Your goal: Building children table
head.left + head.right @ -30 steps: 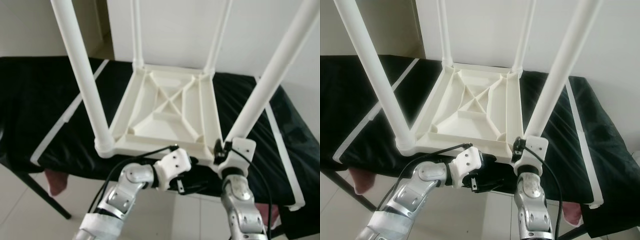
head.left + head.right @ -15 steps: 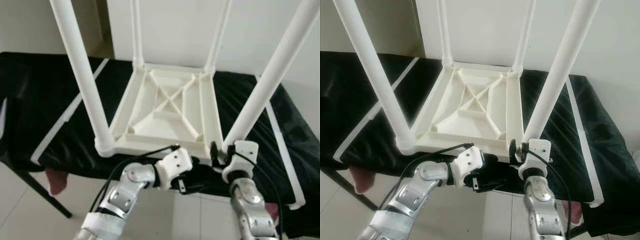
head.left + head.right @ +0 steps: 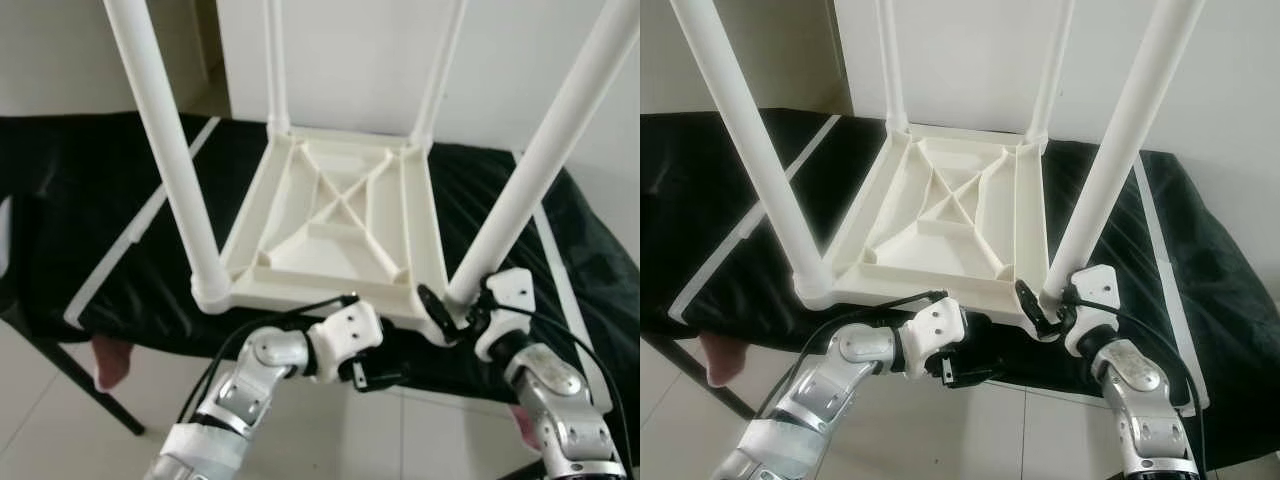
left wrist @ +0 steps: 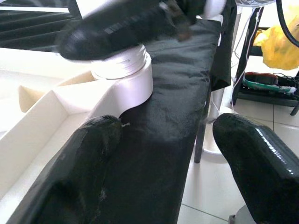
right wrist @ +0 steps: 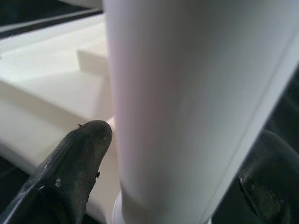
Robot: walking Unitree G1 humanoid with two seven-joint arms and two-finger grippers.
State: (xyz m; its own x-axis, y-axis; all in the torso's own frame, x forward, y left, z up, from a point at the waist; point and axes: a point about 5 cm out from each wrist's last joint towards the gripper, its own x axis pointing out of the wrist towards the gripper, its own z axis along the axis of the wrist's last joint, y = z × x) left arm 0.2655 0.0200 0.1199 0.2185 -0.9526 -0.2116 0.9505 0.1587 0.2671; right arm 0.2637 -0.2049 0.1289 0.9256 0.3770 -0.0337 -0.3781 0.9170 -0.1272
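Four white legs stood up from one upturned children's table [image 3: 335, 225], its ribbed underside facing up, resting on a black-covered bench [image 3: 90, 210] with pale stripes.

Item, near right leg [image 3: 545, 150]: a thick white tube rising from the corner socket nearest the robot's right arm. The right gripper [image 3: 1050, 305] sat at the base of this leg. In the right wrist view the tube [image 5: 187, 102] filled the space between the two black fingers [image 5: 77, 163], one to each side. Whether the pads pressed the tube or only flanked it, I could not tell.

Item, near left leg [image 3: 165, 150]: a matching tube rising from the front corner on the robot's left, seated in its round socket [image 3: 210, 290].

Item, two far legs [image 3: 275, 65]: thinner to the eye, standing at the back corners near the white wall.

Item, left gripper [image 3: 375, 375]: held below the table's front edge, in front of the bench side. In the left wrist view its fingers [image 4: 93, 140] stood spread apart, holding nothing, one finger just beside the table's white rim [image 4: 70, 107], black cloth between them. A black finger of the other gripper lay blurred across the corner collar [image 4: 122, 65] in that same view.

Item, surroundings: pale tiled floor [image 3: 60, 410]; a yellow bag [image 4: 280, 44] and cables beyond the bench end.
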